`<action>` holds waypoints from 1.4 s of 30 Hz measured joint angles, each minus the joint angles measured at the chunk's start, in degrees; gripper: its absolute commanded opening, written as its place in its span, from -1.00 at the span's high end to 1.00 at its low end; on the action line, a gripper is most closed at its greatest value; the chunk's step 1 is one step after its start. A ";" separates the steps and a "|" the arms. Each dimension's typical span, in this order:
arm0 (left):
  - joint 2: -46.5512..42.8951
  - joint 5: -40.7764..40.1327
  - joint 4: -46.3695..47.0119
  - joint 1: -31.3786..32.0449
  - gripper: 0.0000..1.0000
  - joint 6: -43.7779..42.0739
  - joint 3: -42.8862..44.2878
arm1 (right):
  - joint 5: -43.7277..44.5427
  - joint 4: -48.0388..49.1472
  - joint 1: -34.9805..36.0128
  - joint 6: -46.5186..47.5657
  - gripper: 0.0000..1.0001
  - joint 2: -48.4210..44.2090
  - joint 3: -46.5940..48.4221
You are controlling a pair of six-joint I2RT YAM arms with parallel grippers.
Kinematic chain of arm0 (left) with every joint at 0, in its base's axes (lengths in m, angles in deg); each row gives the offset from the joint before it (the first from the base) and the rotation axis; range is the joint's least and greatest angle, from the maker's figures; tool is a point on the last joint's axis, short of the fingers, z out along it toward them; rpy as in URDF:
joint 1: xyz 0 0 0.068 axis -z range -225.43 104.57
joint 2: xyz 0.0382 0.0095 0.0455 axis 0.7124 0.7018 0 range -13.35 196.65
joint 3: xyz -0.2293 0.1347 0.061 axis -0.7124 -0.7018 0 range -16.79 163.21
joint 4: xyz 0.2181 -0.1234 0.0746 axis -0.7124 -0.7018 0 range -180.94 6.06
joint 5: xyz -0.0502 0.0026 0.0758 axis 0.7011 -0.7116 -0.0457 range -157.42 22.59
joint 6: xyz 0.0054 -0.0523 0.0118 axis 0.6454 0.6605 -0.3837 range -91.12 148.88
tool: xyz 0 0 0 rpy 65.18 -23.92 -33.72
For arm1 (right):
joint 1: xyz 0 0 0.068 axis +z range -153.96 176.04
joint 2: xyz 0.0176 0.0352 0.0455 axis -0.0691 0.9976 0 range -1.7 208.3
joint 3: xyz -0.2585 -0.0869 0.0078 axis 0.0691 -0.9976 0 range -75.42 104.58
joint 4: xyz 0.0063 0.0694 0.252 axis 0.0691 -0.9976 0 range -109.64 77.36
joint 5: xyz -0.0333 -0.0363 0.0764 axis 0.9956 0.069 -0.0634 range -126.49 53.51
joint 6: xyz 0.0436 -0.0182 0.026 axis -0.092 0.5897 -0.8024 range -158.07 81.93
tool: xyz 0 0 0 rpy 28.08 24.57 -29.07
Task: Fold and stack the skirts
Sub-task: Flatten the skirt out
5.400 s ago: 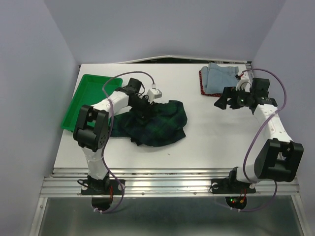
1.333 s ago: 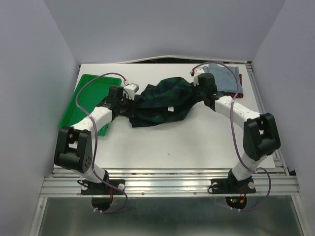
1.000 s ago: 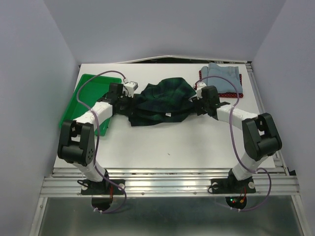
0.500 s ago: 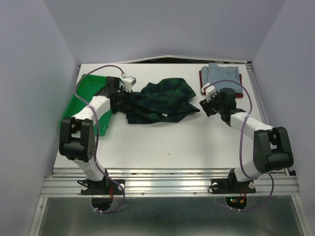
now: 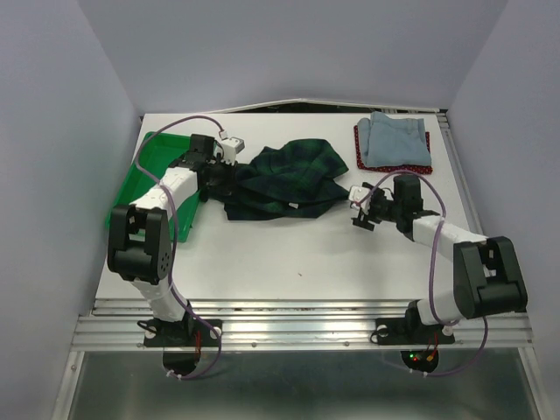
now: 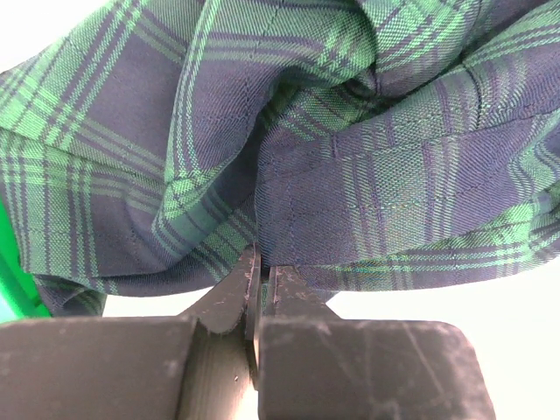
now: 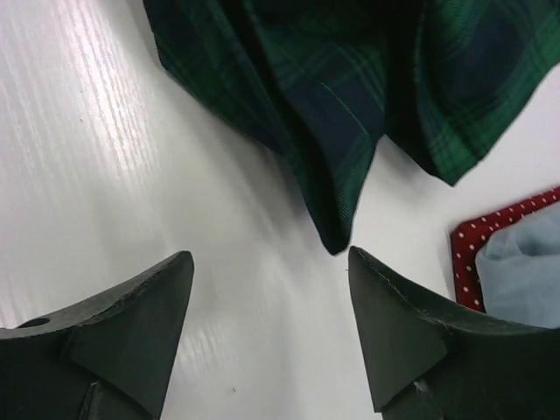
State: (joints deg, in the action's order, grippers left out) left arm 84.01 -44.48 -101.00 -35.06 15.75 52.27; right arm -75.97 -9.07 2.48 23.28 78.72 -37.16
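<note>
The bright green plastic tray (image 5: 144,175) sits at the left of the white table (image 5: 289,254) in the overhead view, a shallow rectangle with a raised rim. The left arm crosses above it, and only bare green plastic shows around the arm. A sliver of that green appears at the lower left edge of the left wrist view, just beside the cloth; whether the cloth touches the rim cannot be told.

The plaid skirt (image 5: 284,179) lies bunched in the upper middle of the table, between tray and stack. Up close it is a woven twill in navy crossed by green bands (image 6: 350,175), thrown into deep soft folds with a stitched hem running along one of them. The left gripper (image 6: 261,271) is clamped on a fold of it, its dark scuffed fingers pressed together with cloth pinched between.

The right gripper (image 7: 267,258) hovers over glossy bare tabletop with its black fingers spread wide, gripping nothing (a pointed corner of the plaid hangs just above the gap in the wrist view).

At the upper right, the light blue denim skirt (image 5: 394,140) lies folded on the red dotted skirt (image 5: 394,166), whose white-spotted edge peeks out beneath.
</note>
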 measured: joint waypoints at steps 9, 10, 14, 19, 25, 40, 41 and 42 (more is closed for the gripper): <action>0.09 0.70 -0.76 0.00 0.82 -0.24 0.22 | 1.88 16.13 3.02 1.84 -0.30 8.28 -2.86; 0.09 0.96 -0.85 0.00 0.82 -0.42 0.24 | 2.45 18.01 3.04 1.84 -0.30 8.83 -3.04; 0.09 2.23 -1.36 0.00 0.75 -1.18 0.35 | 5.27 24.65 3.37 1.75 -0.10 12.17 -3.06; 0.09 3.21 -2.60 0.00 0.53 -2.19 0.44 | 6.40 26.60 3.41 1.88 0.90 13.79 -2.36; -0.04 3.43 -3.63 0.00 0.53 -3.61 0.52 | 6.54 27.45 3.41 1.64 0.99 13.64 -1.55; -1.57 3.39 -4.90 0.00 0.53 -5.88 1.25 | 3.87 23.78 -0.63 4.87 -1.00 12.00 0.22; -1.57 3.39 -4.92 0.00 0.53 -5.90 1.25 | 2.97 23.32 -0.90 6.03 -1.00 12.66 0.59; -1.57 3.39 -5.01 0.00 0.53 -5.95 1.25 | 2.25 22.75 -0.94 6.75 -0.97 13.03 0.94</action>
State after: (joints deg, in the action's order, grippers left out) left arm 82.44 -41.09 -106.01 -35.06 9.81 53.51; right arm -73.72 13.68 1.54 30.03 91.75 -36.22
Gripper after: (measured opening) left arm 0.236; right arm 0.998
